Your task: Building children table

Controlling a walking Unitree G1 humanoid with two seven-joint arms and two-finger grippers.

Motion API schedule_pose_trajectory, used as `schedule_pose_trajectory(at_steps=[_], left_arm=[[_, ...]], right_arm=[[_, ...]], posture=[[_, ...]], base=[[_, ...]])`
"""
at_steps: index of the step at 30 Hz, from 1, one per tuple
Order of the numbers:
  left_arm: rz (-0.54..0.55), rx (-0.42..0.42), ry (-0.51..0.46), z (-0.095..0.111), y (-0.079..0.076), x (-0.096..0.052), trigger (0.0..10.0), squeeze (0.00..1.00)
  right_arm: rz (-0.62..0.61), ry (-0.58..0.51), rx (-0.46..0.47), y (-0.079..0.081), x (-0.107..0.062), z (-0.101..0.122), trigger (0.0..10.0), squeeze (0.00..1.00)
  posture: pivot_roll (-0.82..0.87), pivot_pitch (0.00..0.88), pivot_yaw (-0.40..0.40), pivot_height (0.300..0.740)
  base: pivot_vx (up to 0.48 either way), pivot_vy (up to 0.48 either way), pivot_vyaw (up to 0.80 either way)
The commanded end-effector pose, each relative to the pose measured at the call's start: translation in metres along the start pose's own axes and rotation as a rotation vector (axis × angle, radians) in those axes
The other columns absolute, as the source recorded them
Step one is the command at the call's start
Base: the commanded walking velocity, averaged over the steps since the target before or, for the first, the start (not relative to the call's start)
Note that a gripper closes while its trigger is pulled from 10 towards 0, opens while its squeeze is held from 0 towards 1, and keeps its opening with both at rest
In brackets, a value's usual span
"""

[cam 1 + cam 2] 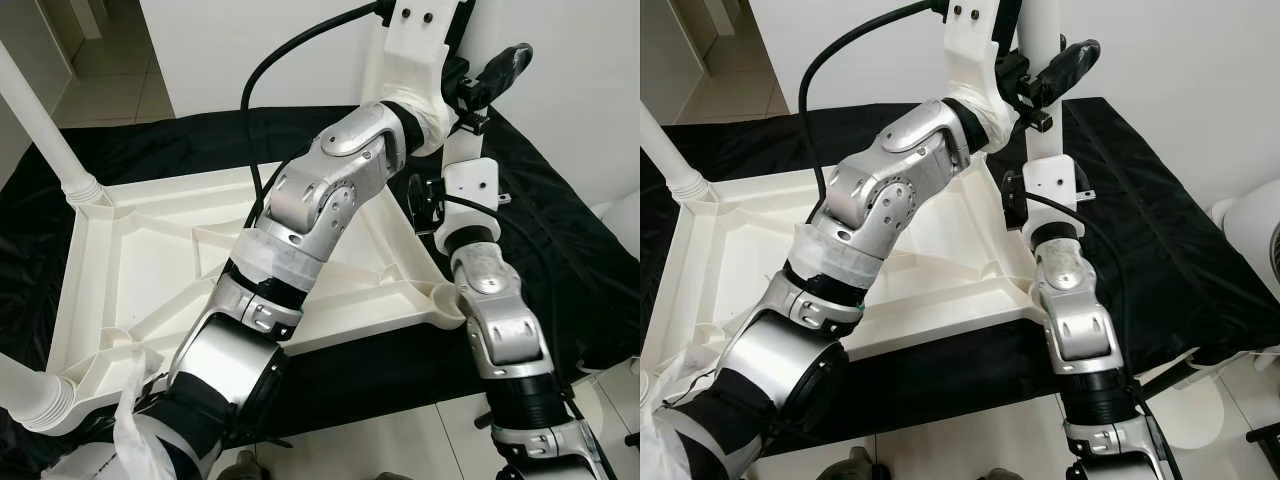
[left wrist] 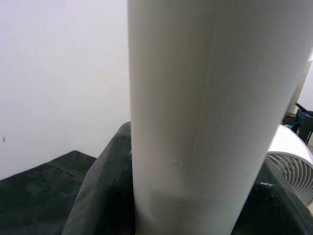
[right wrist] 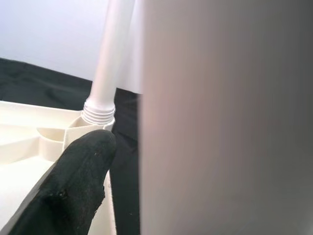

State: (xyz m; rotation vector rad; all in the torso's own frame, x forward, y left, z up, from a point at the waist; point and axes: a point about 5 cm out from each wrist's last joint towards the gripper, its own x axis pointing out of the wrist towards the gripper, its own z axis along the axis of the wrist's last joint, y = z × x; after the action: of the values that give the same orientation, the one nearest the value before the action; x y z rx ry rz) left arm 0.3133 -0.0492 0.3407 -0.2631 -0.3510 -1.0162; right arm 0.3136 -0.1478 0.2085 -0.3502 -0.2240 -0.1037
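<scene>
The white table top (image 1: 110,260) lies upside down on a black cloth. One leg (image 1: 40,120) stands in its far left corner socket, and a second leg (image 1: 25,395) is at the near left corner. A third white leg (image 1: 1042,100) stands upright at the far right corner. My left arm reaches across the top, and my left gripper (image 2: 186,215) is shut on that leg, with a black finger on each side. My right gripper (image 1: 1048,62) straddles the same leg lower down and is open. Its one visible finger (image 3: 73,186) stands a little apart from the leg.
The black cloth (image 1: 560,250) covers a raised work table under the table top, with pale tiles (image 1: 400,440) at its near edge. A white fan (image 1: 1250,240) stands at the right. A white wall (image 1: 250,50) rises behind. A black cable (image 1: 290,50) arcs over the far edge.
</scene>
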Motion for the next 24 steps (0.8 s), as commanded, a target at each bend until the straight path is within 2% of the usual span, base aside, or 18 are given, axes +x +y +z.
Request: schedule_pose_trajectory(at_steps=[1,13,14,18,19,20,21,23,24], left_arm=[[-0.025,0.018,-0.029,0.0079,-0.0066,0.0049,10.0,0.00],[-0.021,0.025,-0.033,0.0092,-0.0089,0.0066,10.0,0.00],[-0.023,0.025,-0.034,0.0092,-0.0094,0.0069,10.0,0.00],[-0.024,0.025,-0.034,0.0091,-0.0097,0.0071,10.0,0.00],[-0.024,0.027,-0.034,0.0090,-0.0098,0.0073,10.0,0.00],[-0.024,0.027,-0.034,0.0090,-0.0098,0.0073,10.0,0.00],[-0.025,0.027,-0.034,0.0089,-0.0100,0.0075,10.0,0.00],[-0.026,0.027,-0.033,0.0088,-0.0101,0.0075,10.0,0.00],[-0.026,0.028,-0.034,0.0089,-0.0103,0.0077,10.0,0.00]], right_arm=[[-0.004,0.001,-0.004,0.0039,0.0017,0.0000,10.0,0.00],[-0.045,-0.033,-0.030,0.0122,0.0048,0.0065,10.0,0.00],[-0.054,-0.038,-0.032,0.0118,0.0052,0.0074,9.2,0.00],[-0.059,-0.040,-0.034,0.0116,0.0055,0.0079,9.1,0.00],[-0.059,-0.041,-0.031,0.0118,0.0058,0.0080,4.7,0.00],[-0.059,-0.041,-0.031,0.0118,0.0058,0.0080,4.7,0.00],[-0.061,-0.042,-0.029,0.0118,0.0058,0.0079,0.8,0.00],[-0.062,-0.043,-0.027,0.0119,0.0058,0.0078,0.8,0.00],[-0.066,-0.041,-0.023,0.0118,0.0058,0.0074,0.0,0.00]], posture=[[-0.02,0.000,0.005,0.740],[-0.01,0.000,0.005,0.740],[-0.01,0.000,0.003,0.740],[-0.01,0.000,0.003,0.740],[-0.01,0.000,0.004,0.740],[-0.01,0.000,0.004,0.740],[-0.01,0.000,0.004,0.740],[-0.01,0.000,0.004,0.740],[-0.01,0.000,0.005,0.740]], base=[[0.000,0.000,0.00],[0.000,0.000,0.00],[0.000,0.000,0.00],[0.000,0.000,0.00],[0.000,0.000,0.00],[0.000,0.000,0.00],[0.000,0.000,0.00],[0.000,0.000,0.00],[0.000,0.000,0.00]])
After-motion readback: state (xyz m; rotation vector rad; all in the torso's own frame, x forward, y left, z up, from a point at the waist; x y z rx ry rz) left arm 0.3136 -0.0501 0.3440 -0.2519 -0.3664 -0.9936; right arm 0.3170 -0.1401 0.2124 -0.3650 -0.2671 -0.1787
